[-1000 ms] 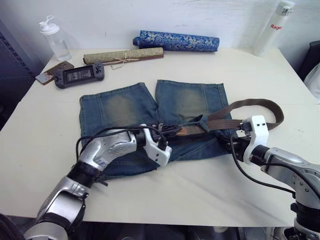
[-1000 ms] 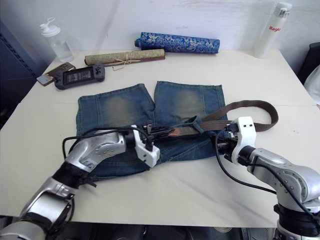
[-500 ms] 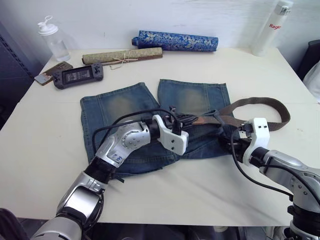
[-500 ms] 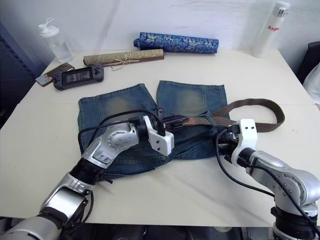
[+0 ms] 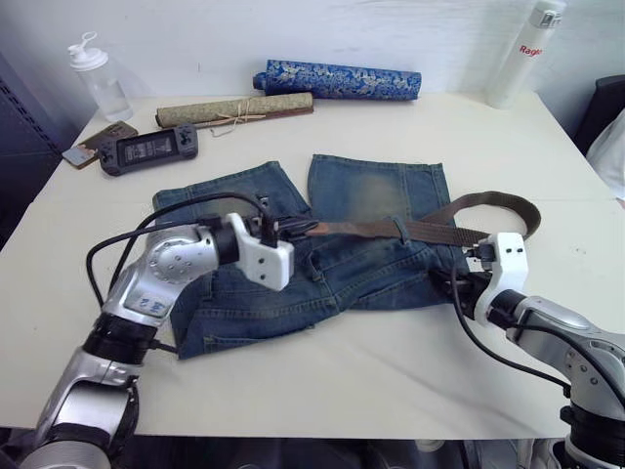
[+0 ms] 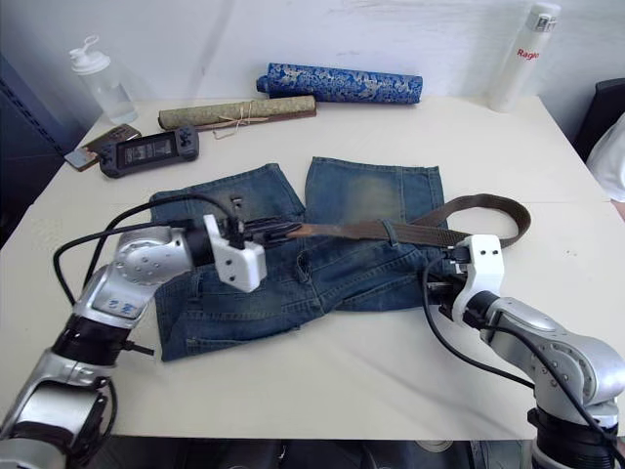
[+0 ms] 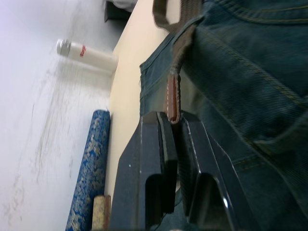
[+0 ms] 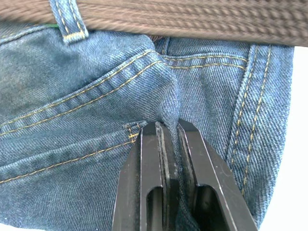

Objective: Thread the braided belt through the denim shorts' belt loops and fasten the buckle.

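The denim shorts (image 5: pixel 371 191) lie flat mid-table, waistband toward me. The braided belt (image 5: pixel 439 233) stretches taut across the waistband, passes under a belt loop (image 5: pixel 398 232) and curls back on the table at the right (image 5: pixel 522 210). My left gripper (image 5: pixel 289 229) is shut on the belt's tan leather tip (image 7: pixel 172 98). My right gripper (image 5: pixel 459 283) is shut on a fold of denim (image 8: pixel 168 108) at the shorts' right side, just below the belt (image 8: pixel 192 19). I cannot make out the buckle.
Along the back of the table lie a blue patterned roll (image 5: pixel 342 80), a tan scroll (image 5: pixel 234 109), a handheld game console (image 5: pixel 146 149) and a phone (image 5: pixel 93 142). A clear bottle (image 5: pixel 90 73) stands back left and a white bottle (image 5: pixel 527 54) back right.
My left gripper swung right, then pulled back left with the belt tip. The belt drew straight and taut and its far loop shrank. The right gripper stayed on the denim.
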Action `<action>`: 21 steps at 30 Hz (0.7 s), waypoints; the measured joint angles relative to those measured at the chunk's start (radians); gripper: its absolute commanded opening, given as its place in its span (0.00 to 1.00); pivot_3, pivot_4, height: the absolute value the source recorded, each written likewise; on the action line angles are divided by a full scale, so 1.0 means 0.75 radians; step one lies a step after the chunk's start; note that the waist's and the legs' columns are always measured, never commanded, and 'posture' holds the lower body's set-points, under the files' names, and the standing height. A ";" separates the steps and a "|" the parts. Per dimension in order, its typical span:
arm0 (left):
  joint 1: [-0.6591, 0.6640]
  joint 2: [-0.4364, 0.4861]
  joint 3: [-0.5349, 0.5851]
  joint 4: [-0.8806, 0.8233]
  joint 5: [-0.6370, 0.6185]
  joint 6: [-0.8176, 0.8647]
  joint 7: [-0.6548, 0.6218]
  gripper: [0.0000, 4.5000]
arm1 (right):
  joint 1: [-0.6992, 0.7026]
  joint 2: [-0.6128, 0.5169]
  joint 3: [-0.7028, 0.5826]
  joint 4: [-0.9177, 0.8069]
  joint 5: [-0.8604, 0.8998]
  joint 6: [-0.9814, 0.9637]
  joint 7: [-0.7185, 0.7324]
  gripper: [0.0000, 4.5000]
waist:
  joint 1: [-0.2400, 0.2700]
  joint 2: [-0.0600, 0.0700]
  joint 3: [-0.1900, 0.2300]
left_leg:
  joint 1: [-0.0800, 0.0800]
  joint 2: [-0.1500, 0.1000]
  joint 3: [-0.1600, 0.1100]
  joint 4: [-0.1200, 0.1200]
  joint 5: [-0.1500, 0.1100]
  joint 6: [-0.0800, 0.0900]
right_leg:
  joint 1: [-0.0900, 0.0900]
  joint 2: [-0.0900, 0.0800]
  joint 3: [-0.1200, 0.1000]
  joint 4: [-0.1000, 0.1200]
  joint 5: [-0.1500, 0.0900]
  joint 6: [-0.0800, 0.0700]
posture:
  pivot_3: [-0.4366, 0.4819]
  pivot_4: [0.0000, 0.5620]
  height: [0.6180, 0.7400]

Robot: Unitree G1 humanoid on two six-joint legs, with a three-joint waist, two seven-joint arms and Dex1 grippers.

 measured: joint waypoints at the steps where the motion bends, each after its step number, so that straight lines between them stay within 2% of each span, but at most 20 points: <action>1: 0.008 0.008 0.003 -0.002 -0.002 -0.024 0.002 0.00 | 0.000 0.000 0.000 0.002 0.000 -0.002 0.000 0.01 | 0.000 0.000 0.000 | 0.000 0.000 0.000 0.000 0.000 0.000 | 0.000 0.000 0.000 0.000 0.000 0.000 | 0.48 0.27 0.16; 13: 0.068 0.022 0.037 -0.015 0.001 -0.100 0.042 0.00 | -0.006 -0.057 -0.093 0.108 -0.048 -0.054 0.011 0.01 | 0.012 0.000 0.000 | 0.000 -0.002 0.001 0.000 0.000 0.000 | 0.000 0.000 0.004 0.000 0.000 0.000 | 0.48 0.27 0.16; 18: 0.075 0.001 0.037 -0.025 0.018 -0.075 0.063 0.00 | -0.039 -0.002 -0.148 0.093 0.067 0.001 0.008 0.01 | 0.004 0.000 0.000 | 0.000 -0.002 0.001 0.000 0.000 0.000 | 0.000 0.000 0.004 0.001 0.000 0.000 | 0.48 0.27 0.16; 21: 0.075 -0.025 0.037 -0.056 0.024 -0.060 0.071 0.00 | -0.058 0.012 -0.172 0.056 0.155 0.041 -0.035 0.26 | -0.008 0.000 0.000 | 0.000 -0.002 0.001 -0.001 0.000 0.000 | -0.001 0.000 0.004 0.001 0.000 0.000 | 0.48 0.27 0.16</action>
